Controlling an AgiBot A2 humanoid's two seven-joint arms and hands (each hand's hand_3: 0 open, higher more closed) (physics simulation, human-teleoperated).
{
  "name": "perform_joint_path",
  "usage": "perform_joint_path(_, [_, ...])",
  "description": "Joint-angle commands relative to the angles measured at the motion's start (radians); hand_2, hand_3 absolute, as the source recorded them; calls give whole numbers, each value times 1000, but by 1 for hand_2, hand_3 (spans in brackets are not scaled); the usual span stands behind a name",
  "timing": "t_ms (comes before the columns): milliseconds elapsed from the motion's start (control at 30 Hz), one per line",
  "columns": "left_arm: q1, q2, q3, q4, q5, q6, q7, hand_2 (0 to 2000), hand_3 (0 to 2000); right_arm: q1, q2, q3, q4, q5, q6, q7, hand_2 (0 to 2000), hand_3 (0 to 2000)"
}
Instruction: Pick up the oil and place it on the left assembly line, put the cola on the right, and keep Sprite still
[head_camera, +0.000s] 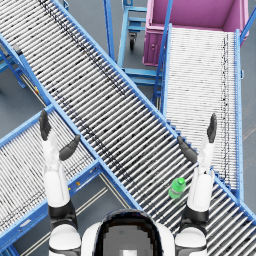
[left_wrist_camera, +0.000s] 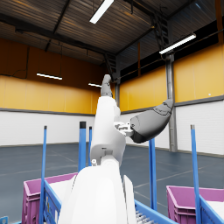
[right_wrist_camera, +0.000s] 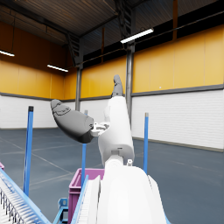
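Nearby, green bottle (head_camera: 177, 188) on diagonal conveyor (head_camera: 100, 95), beside right arm (head_camera: 201, 189); pink bin (head_camera: 154, 50) beyond

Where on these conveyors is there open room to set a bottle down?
Bare: the left conveyor beside the left robot hand, the right conveyor leading to the magenta bin, and the upper stretch of the middle conveyor. Crowded only near the right robot hand, where the green bottle sits.

1. The green bottle (head_camera: 177, 188), on the long diagonal conveyor (head_camera: 110, 105), is seen from above at an angle and is too small for any label to be read.
2. Beyond that conveyor's far side, the purple bin (head_camera: 153, 50) is cut off by the picture's top edge.
3. The conveyor itself runs out of the picture at both its ends.
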Motion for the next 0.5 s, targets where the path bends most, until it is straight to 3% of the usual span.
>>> perform_joint_path(33, [8, -1, -1, -14, 0, 0, 0, 0, 0, 7, 1, -5, -3, 0, 0, 0, 0, 0])
perform_joint_path(500, [-35, 14, 3, -12, 0, 0, 0, 0, 0, -31, -14, -13, -30, 0, 0, 0, 0, 0])
